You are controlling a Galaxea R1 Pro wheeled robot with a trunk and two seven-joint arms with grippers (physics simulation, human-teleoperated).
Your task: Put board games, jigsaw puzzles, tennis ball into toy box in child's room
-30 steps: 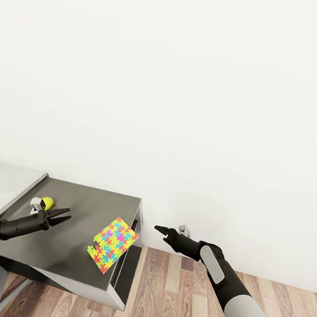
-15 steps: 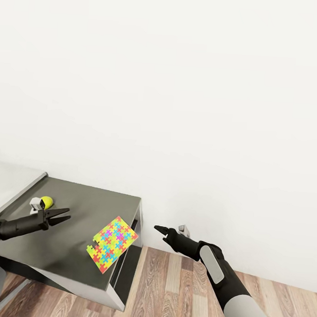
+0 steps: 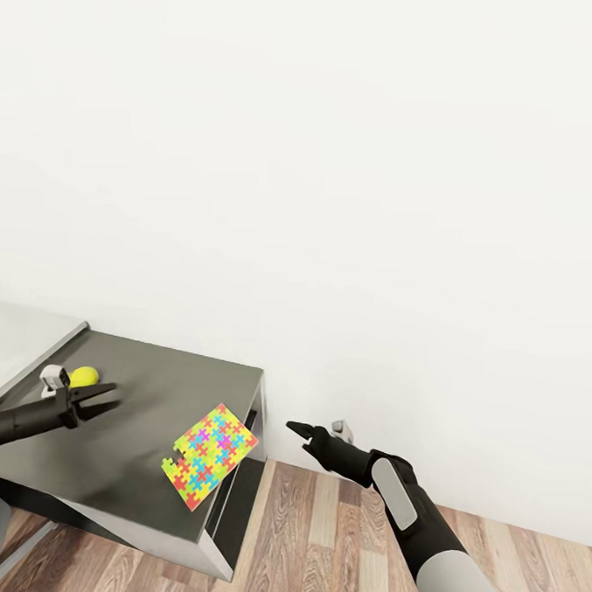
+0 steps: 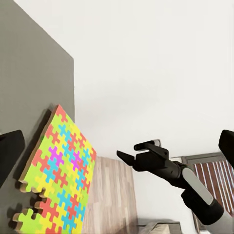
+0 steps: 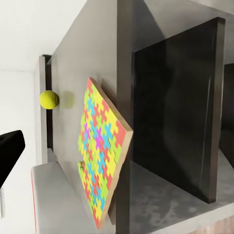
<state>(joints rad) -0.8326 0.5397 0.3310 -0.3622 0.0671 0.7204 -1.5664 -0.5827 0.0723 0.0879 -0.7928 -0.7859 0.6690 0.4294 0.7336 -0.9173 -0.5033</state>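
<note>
Head view shows the left arm over the dark grey wing of the table [image 3: 142,383]: the left gripper [image 3: 104,397] has its jaws parted and empty, just beside the tennis ball [image 3: 85,375], which lies on the wing near its far left edge. One jigsaw puzzle [image 3: 209,456] lies at the wing's near right corner, partly over the edge, between the two grippers. The right gripper [image 3: 298,430] hangs off the table's end above the wood floor [image 3: 316,542], its jaws parted. Right wrist view adds the puzzle's thick edge jutting past the tabletop and the ball [image 5: 48,99] beyond it. Left wrist view looks across the puzzle [image 4: 58,170] toward the right gripper [image 4: 122,155].
</note>
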